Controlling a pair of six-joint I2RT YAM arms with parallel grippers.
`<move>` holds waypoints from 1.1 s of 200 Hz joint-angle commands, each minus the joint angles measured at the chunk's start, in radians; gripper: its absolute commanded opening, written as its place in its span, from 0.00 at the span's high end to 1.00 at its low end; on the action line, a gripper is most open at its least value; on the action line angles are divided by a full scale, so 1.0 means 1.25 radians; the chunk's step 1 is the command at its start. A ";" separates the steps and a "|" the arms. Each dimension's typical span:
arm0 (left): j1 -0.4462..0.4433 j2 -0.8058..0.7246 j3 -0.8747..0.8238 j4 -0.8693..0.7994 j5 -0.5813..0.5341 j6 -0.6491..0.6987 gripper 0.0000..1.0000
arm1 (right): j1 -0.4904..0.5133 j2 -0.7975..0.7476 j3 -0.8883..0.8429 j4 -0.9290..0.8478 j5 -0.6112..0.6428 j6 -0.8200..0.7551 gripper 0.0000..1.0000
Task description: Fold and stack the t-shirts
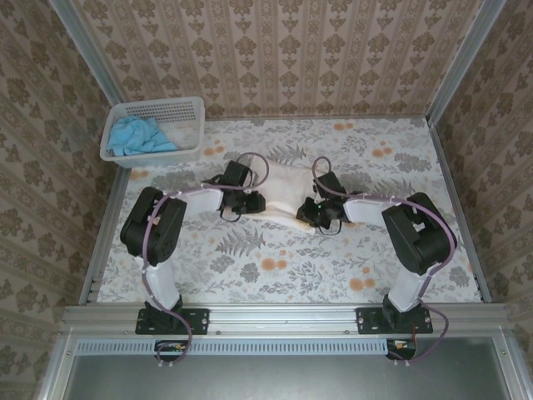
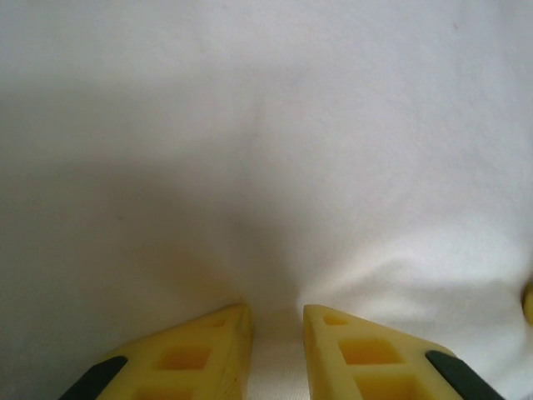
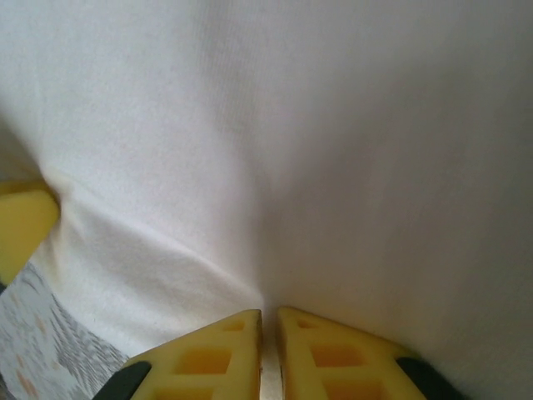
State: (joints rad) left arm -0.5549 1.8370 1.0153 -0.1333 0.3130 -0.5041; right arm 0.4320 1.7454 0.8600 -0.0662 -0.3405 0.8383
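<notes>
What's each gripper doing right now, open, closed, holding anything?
Left gripper: part open, on the cream-white t-shirt.
Right gripper: slightly open and opening, on the same shirt.

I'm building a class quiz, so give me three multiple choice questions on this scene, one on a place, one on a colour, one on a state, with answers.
1. Where is the blue t-shirt? A) in the white basket B) on the floor C) over the right arm
2. What colour is the t-shirt on the table? A) red B) cream-white C) black
3. How are the left hand and right hand? A) both wide open B) holding the basket C) both slightly open on the cream-white t-shirt
A, it lies bunched in the basket; B, pale cloth lies there; C, each hand's fingers are slightly apart on the cloth.
</notes>
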 commanded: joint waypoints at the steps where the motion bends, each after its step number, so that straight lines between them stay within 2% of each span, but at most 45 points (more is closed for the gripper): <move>1: -0.028 -0.029 -0.136 -0.043 -0.001 -0.046 0.75 | -0.006 -0.016 -0.096 -0.090 0.069 -0.042 0.83; 23: -0.076 -0.098 -0.243 0.031 0.035 -0.118 0.75 | -0.007 -0.084 -0.159 -0.081 0.087 -0.048 0.80; 40: -0.118 -0.147 -0.280 0.036 0.035 -0.153 0.75 | -0.008 -0.140 -0.190 -0.107 0.115 -0.055 0.79; 56: -0.137 -0.214 -0.287 0.016 0.030 -0.181 0.67 | -0.009 -0.204 -0.211 -0.129 0.127 -0.049 0.77; 67: -0.137 -0.270 -0.277 -0.013 0.014 -0.192 0.65 | -0.011 -0.260 -0.222 -0.138 0.138 -0.038 0.72; 86: -0.132 -0.365 -0.213 -0.103 -0.053 -0.171 0.61 | -0.011 -0.355 -0.211 -0.163 0.167 -0.020 0.69; 102: -0.122 -0.395 -0.141 -0.155 -0.099 -0.137 0.59 | -0.011 -0.397 -0.184 -0.169 0.182 -0.004 0.65; 110: -0.111 -0.391 -0.108 -0.162 -0.098 -0.125 0.62 | -0.014 -0.399 -0.164 -0.162 0.183 0.001 0.64; 123: -0.094 -0.354 -0.055 -0.162 -0.078 -0.109 0.73 | -0.020 -0.372 -0.116 -0.157 0.183 0.002 0.67; 142: -0.075 -0.273 0.027 -0.171 -0.062 -0.082 0.86 | -0.031 -0.279 -0.025 -0.152 0.146 -0.007 0.81; 153: -0.062 -0.223 0.063 -0.168 -0.058 -0.066 0.91 | -0.035 -0.209 0.031 -0.155 0.140 -0.014 0.87; 174: -0.023 -0.125 0.121 -0.168 -0.056 -0.044 0.93 | -0.043 -0.082 0.138 -0.161 0.122 -0.033 0.96; 220: 0.072 0.055 0.173 -0.139 -0.032 -0.014 0.94 | -0.094 0.136 0.314 -0.193 0.105 -0.067 0.98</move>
State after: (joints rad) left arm -0.5186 1.8297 1.1915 -0.2913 0.2462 -0.5682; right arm 0.3553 1.8301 1.1751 -0.2451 -0.1951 0.7856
